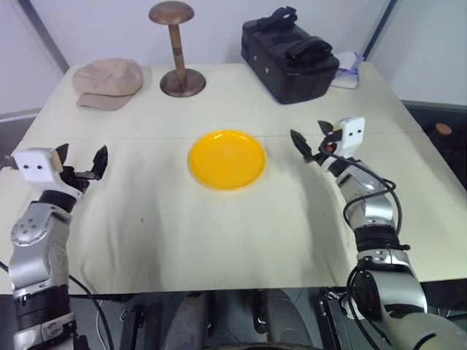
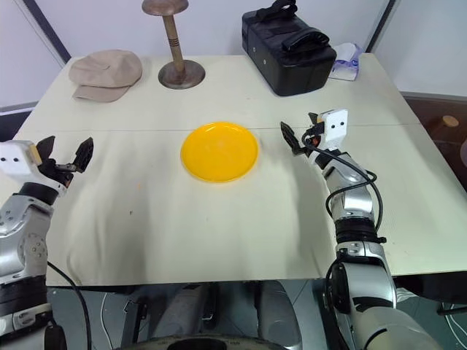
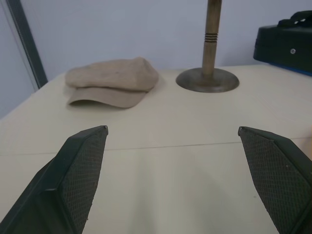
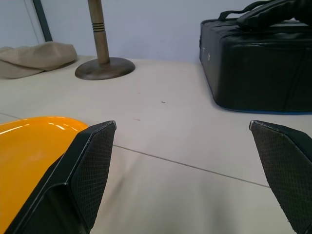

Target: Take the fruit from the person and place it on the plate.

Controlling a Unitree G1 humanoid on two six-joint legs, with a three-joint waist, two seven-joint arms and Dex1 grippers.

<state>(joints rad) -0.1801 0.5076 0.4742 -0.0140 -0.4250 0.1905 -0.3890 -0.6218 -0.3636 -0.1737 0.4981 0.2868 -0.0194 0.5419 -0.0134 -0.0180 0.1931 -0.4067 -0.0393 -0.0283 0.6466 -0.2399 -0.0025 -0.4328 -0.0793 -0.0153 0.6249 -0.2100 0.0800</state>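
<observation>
A wide cream surface (image 1: pixel 219 240) carries everything. At its far right sits a black bag (image 1: pixel 289 57), the biggest item on it, with straps folded over its top; a pale crumpled object (image 1: pixel 349 70) lies just beside the bag's right end. Next in size is the plate (image 1: pixel 227 159), round, shallow and bright yellow, lying flat near the middle of the surface with nothing on it. It is well apart from the bag and from the things along the far edge. No fruit lies on the surface or in either hand. A tan cap (image 1: pixel 108 82) lies at the far left corner. Just to its right stands a wooden stand (image 1: pixel 176 51), a round dark base with a slim turned post and a domed top, upright between the cap and the bag.

The left hand (image 1: pixel 82 160) hovers over the left side of the surface, its two black fingers spread wide with nothing between them, pointing toward the cap and stand. The right hand (image 1: pixel 311 140) hovers just right of the plate, near its rim but not touching it; its fingers (image 4: pixel 92 161) are also spread wide and empty, aimed across the surface toward the gap between the stand and the bag.
</observation>
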